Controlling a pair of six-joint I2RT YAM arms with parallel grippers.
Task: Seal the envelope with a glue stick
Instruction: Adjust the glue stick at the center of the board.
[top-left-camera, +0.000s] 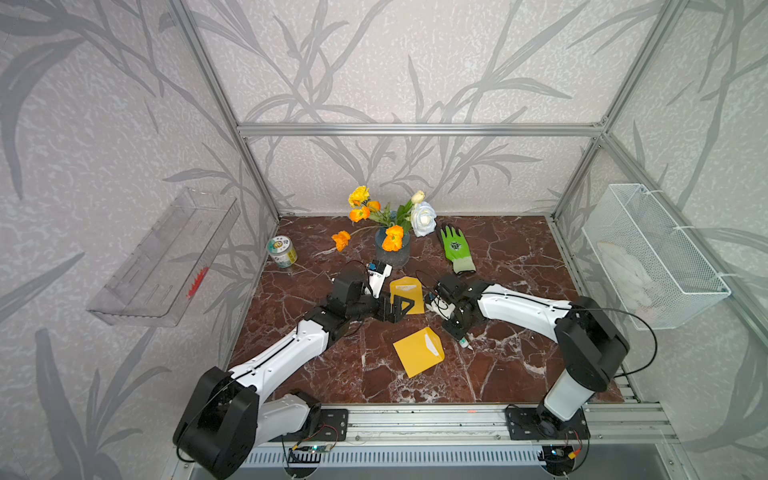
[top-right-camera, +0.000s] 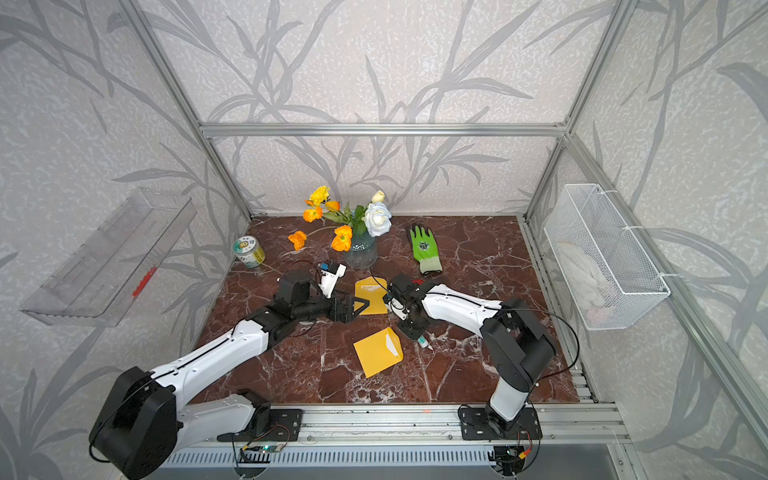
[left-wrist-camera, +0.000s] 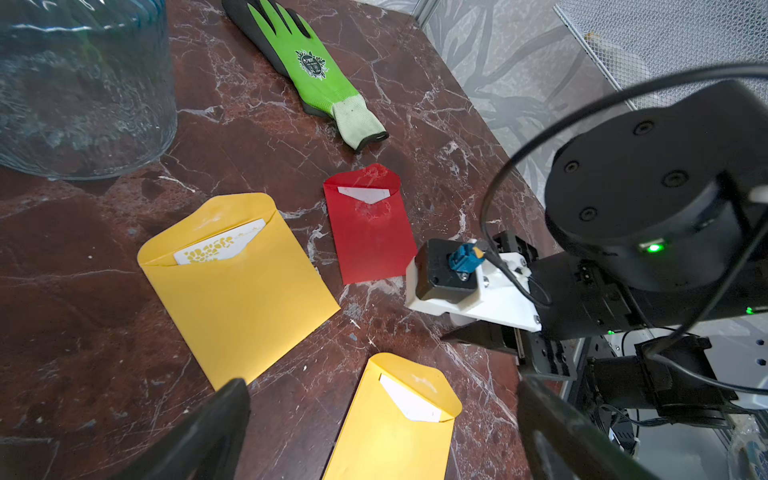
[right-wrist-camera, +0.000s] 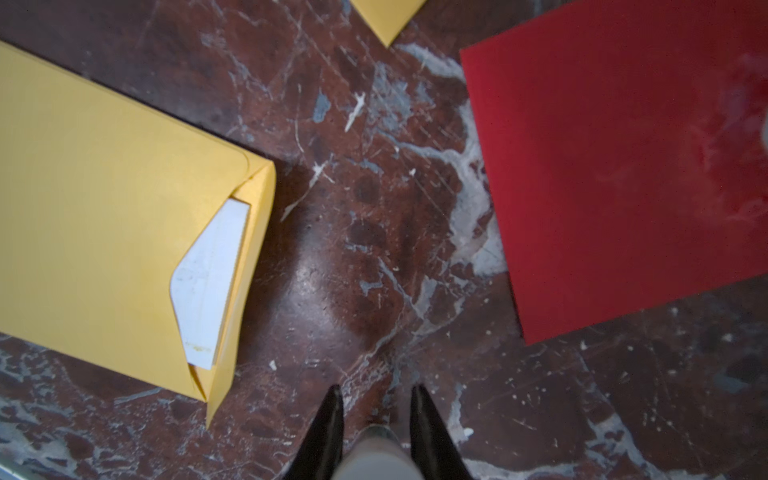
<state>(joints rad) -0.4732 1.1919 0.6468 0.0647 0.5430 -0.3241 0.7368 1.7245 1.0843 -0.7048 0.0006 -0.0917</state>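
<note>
Black fingers (right-wrist-camera: 328, 432) of the right end effector (right-wrist-camera: 376, 388) sit closest to the right wrist camera, grasping the glue stick (right-wrist-camera: 376, 453), whose pale end shows between them above bare marble worktop (right-wrist-camera: 374, 249). In both top views the glue stick (top-left-camera: 464, 343) (top-right-camera: 423, 342), with its teal band, slants out from under that end effector (top-left-camera: 457, 330) toward the worktop. Whether its tip touches the stone cannot be told. Taking the glass vase (top-left-camera: 392, 249) of orange and white flowers as landmark, the stick lies well apart from it on the robot's side, just beside the flap end of the white-card yellow envelope (top-left-camera: 417, 351) (right-wrist-camera: 104, 208), which lies flat with its flap open. The left end effector (top-left-camera: 395, 309) (left-wrist-camera: 382, 386) is released, its fingers (left-wrist-camera: 208, 436) spread wide with nothing between them. It is poised at the edge of the patterned-card yellow envelope (top-left-camera: 409, 291) (left-wrist-camera: 237, 291) that is farthest from the vase. This envelope is the nearest of the three to the vase and also lies with its flap open. Next to it, at about the same distance from the vase, is the red envelope (left-wrist-camera: 370, 232) (right-wrist-camera: 623, 166), flap open, with a white card showing and shiny smears on its face. In a top view only a sliver of it (top-right-camera: 417, 281) shows past the right arm. A green glove (top-left-camera: 457, 249) lies near the vase on the robot's right of it. A tin can (top-left-camera: 281, 251) stands on the vase's other side, with an orange flower (top-left-camera: 341, 240) leaning out of the vase toward it.
</note>
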